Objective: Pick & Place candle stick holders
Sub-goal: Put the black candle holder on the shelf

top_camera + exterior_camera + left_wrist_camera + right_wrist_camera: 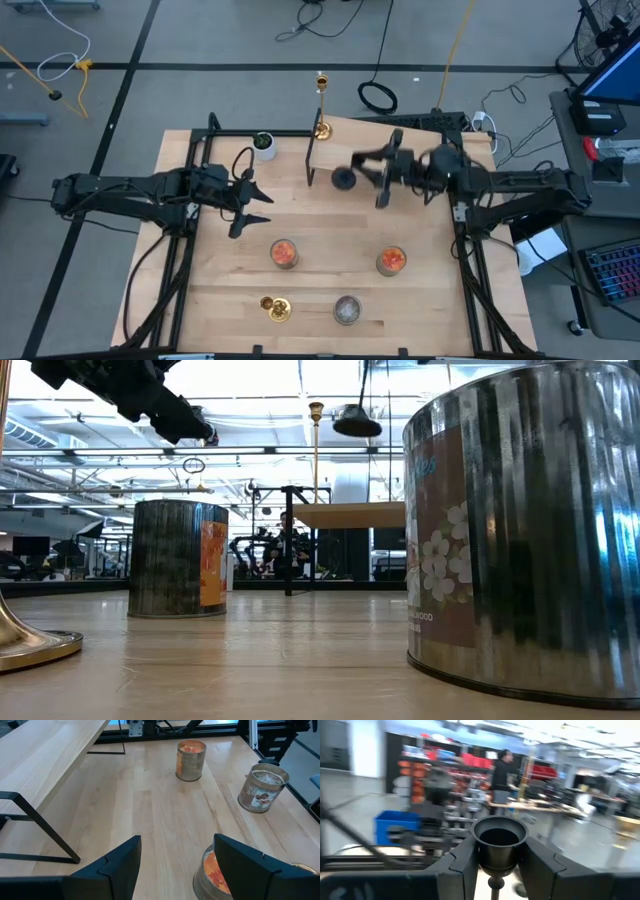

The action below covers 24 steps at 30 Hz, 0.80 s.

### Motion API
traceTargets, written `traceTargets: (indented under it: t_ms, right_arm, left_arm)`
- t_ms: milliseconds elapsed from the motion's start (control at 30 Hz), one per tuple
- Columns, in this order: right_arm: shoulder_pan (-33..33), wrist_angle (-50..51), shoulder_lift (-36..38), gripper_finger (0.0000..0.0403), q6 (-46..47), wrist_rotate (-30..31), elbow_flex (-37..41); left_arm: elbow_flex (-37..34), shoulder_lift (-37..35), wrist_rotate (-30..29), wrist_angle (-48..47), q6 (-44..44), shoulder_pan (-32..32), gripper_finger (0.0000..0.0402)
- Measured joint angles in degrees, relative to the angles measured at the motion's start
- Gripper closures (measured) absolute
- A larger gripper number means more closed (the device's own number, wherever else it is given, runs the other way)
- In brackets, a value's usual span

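My right gripper (pixel 368 176) is shut on the small black stemmed holder (pixel 499 837) and holds it above the table's middle, in front of the raised wooden shelf (pixel 400 133). One gold holder (pixel 321 105) stands on the shelf's left end. The other gold holder (pixel 275 308) stands near the front edge. Two orange-red jars (pixel 284 253) (pixel 391 261) and the clear-grey jar (pixel 347 310) stand on the table. My left gripper (pixel 250 205) is open and empty above the table, just left of the nearer orange-red jar (pixel 215 875). My right gripper pinches the black holder's cup (pixel 479 840) between its two fingers, one on each side of the cup. The fingers come about level from the table's right. The holder is upright, its stem (pixel 493 884) below the fingers and its base (pixel 357 422) clear of the table.
A small white cup with dark green inside (pixel 263 143) stands at the far left by the shelf's black frame (pixel 310 160). There is bare wood between the jars and the shelf. A person (pixel 502 765) stands in the room beyond the table.
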State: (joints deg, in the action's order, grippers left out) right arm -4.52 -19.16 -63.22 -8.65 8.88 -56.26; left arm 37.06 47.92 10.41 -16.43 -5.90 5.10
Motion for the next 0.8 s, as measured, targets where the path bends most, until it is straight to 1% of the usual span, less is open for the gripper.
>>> traceTargets:
  t_ms: [233, 333, 533, 667, 800]
  right_arm:
    - [-12.98, 2.54, 0.02, 0.0287, 0.51, 0.06, -1.21]
    - [-18.11, 5.78, 0.02, 0.0287, 3.38, 0.02, -1.21]
    - [-24.33, 11.31, -0.1, 0.0287, 6.6, -0.1, -1.15]
    - [-26.73, 8.95, -0.22, 0.0287, 6.56, -0.61, 1.48]
    - [-30.18, 3.5, -0.26, 0.0287, 8.69, -6.19, 5.68]
  left_arm:
    - [0.0, 0.0, 0.0, 0.0, 0.09, 0.0, 0.0146]
    - [0.0, 0.0, 0.02, 0.0, 0.22, 0.0, 0.0147]
    - [0.0, 0.0, 0.01, 0.01, 0.2, 0.0, 0.0146]
    - [0.0, 0.0, 0.02, 0.02, 0.2, 0.0, 0.0147]
    - [0.0, 0.0, 0.02, 0.1, 0.31, 0.0, 0.0146]
